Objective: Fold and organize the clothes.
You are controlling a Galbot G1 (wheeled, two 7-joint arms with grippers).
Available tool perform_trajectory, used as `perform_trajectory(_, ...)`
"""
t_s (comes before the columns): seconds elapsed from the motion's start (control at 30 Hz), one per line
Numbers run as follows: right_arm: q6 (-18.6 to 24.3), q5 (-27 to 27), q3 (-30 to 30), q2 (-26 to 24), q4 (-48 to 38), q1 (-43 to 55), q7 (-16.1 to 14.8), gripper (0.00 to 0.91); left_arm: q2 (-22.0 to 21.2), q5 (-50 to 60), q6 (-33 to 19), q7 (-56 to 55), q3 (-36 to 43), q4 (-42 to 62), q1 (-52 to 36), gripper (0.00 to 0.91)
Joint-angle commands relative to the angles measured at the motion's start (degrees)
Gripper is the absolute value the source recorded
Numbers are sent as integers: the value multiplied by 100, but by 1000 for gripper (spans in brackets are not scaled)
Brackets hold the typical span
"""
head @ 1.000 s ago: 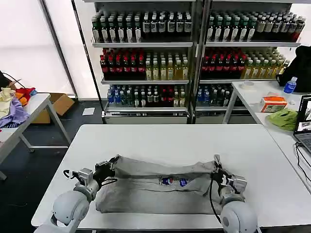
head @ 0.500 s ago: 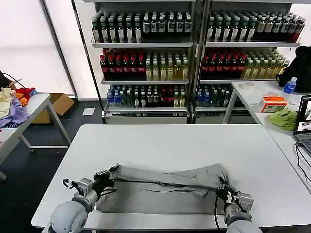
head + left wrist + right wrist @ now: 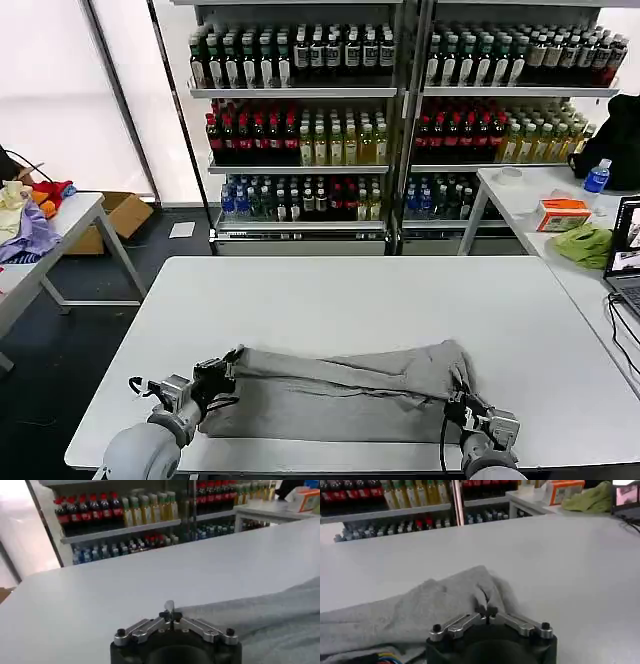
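White table (image 3: 330, 290), shirt (image 3: 340, 390) mid-fold.
Left pincer (image 3: 222, 375) and right pincer (image 3: 456, 393) pinching shirt corners; best lowered level, hems aligned.

Back wall: drink shelves (image 3: 400, 110) packed with bottles
Floor: dark
Sides: white tables left (image 3: 70, 225) and right (image 3: 515, 205)
Light: bright window (image 3: 60, 90)

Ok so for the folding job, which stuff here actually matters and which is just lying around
Part of the job:
- grey shirt on the white table
- left gripper, shut on its left end
- right gripper, shut on its right end

Just lying about:
- lime-green cloth
- orange box
- lavender cloth
- bottle shelves
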Motion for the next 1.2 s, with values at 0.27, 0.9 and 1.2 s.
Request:
perform_trajectory(0.27,105,-410,-163,-8,-258,-64,-55,0,-81,197,-7,15,-95,-254,216,0)
perform_trajectory(0.9,-26,-510,-244,-33,-523,179,-47,907,-309,607,-20,-54,-258,-281,601,907)
perform_trajectory(1.2,-262,-198,374,-90,1211,-126,-55,907,-328,493,246,-338,-482,-1186,644,907)
